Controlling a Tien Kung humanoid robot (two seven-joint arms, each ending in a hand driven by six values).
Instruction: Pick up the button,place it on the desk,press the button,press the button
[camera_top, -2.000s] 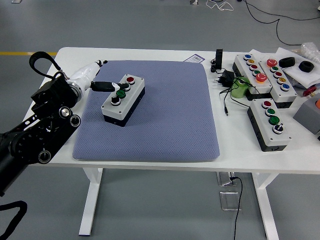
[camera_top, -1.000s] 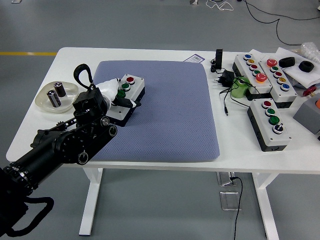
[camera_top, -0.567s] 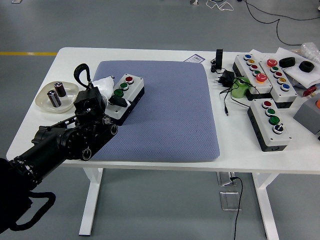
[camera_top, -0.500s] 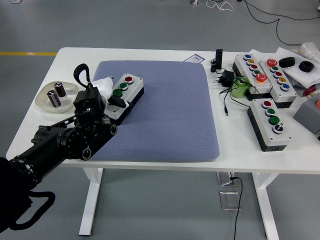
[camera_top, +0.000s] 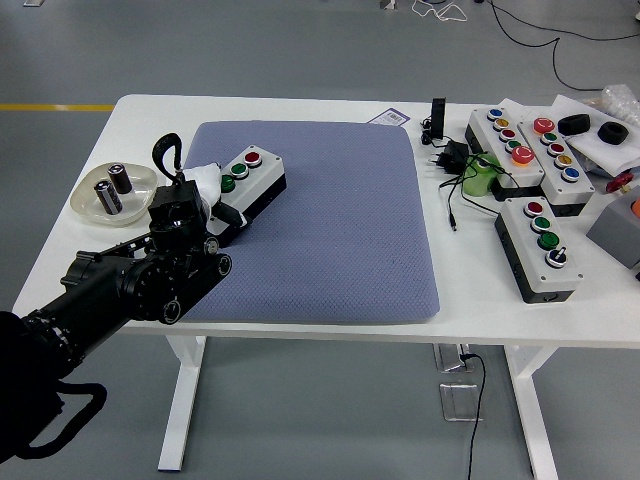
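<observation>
A grey four-button box (camera_top: 256, 172) with a red button (camera_top: 252, 157) and a green button (camera_top: 229, 183) lies at the left side of the blue-grey mat (camera_top: 340, 220). My left hand (camera_top: 212, 193), white with black fingers, is closed around the box's near left end. That end of the box and its fourth button are hidden by the hand. I cannot tell whether the box is lifted off the mat. My right arm is out of view.
A shallow bowl (camera_top: 90, 207) with two batteries stands left of the mat. Three more button boxes (camera_top: 540, 245) (camera_top: 505, 135) (camera_top: 557, 150), a black plug with cable (camera_top: 452, 155) and a green object (camera_top: 480, 175) crowd the table's right side.
My left hand went from being open higher up to closing on the box's near end. The box has since shifted a little to the left with the hand.
</observation>
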